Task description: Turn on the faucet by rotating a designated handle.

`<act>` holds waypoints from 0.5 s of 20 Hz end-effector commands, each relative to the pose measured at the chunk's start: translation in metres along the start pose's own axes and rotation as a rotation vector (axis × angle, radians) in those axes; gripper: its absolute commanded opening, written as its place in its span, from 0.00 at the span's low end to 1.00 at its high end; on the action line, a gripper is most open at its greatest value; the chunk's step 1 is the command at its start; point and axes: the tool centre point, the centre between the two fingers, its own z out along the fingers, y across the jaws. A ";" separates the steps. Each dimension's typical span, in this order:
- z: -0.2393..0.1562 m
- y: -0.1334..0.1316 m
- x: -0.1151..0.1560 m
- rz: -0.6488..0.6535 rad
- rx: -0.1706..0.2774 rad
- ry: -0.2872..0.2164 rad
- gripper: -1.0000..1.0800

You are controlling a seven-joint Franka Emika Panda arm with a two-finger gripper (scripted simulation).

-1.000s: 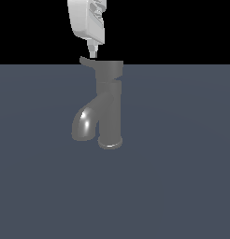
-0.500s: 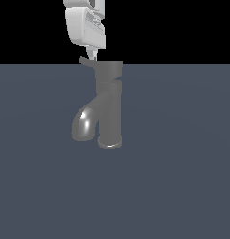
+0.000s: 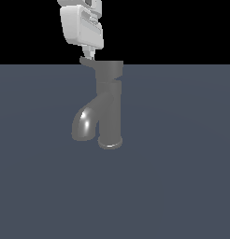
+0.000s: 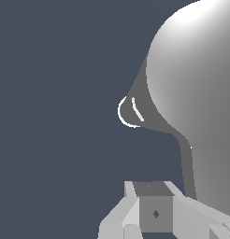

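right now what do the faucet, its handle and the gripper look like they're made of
The faucet looks like dark grey metal: its curved spout carries a bright glossy highlight, though a render leaves that open. The handle is a thin flat grey lever, duller, probably the same metal. The gripper looks like matte white plastic or painted casing, with flat shading and no sharp reflections.

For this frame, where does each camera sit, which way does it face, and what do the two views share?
Exterior view: off the arm, level side-on look at the upright faucet; the gripper hangs above the handle.
Wrist view: on the wrist, looking down past the fingertips along the faucet to the floor.
Shared: faucet, handle and gripper.
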 end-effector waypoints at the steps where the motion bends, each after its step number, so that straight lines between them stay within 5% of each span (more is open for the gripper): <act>1: 0.000 0.008 -0.002 0.000 0.000 0.000 0.00; 10: 0.000 0.040 -0.011 0.000 0.000 0.000 0.00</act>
